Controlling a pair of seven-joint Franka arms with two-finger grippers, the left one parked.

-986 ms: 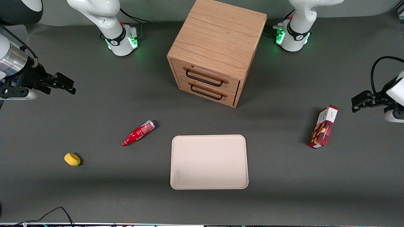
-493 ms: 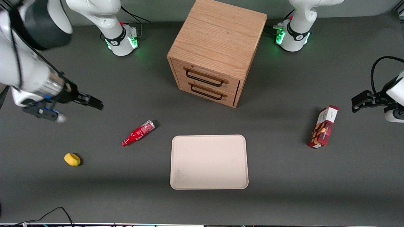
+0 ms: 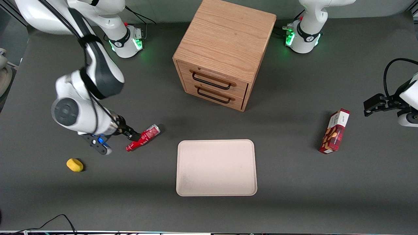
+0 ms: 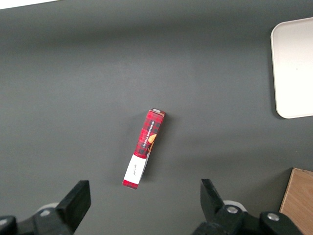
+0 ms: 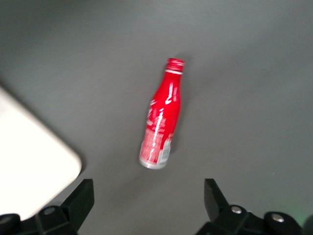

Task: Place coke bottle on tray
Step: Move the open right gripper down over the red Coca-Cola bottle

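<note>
The coke bottle [image 3: 143,137] is small, slim and red with a red cap and a silvery base. It lies on its side on the dark table, beside the tray and toward the working arm's end. The right wrist view shows it whole [image 5: 161,122], cap pointing away from the fingers. My right gripper [image 3: 131,134] hovers over the bottle's base end, open and empty [image 5: 149,198], with both fingers spread wide and the bottle's base just ahead of them. The cream tray [image 3: 216,168] lies flat and bare; one corner shows in the right wrist view [image 5: 29,147].
A wooden drawer cabinet [image 3: 225,52] stands farther from the front camera than the tray. A yellow lump [image 3: 74,165] lies near the working arm's end. A red snack box [image 3: 334,131] lies toward the parked arm's end and shows in the left wrist view [image 4: 144,154].
My right arm has swung in from the table's edge toward the bottle and come down over it. The bottle and tray have not moved.
</note>
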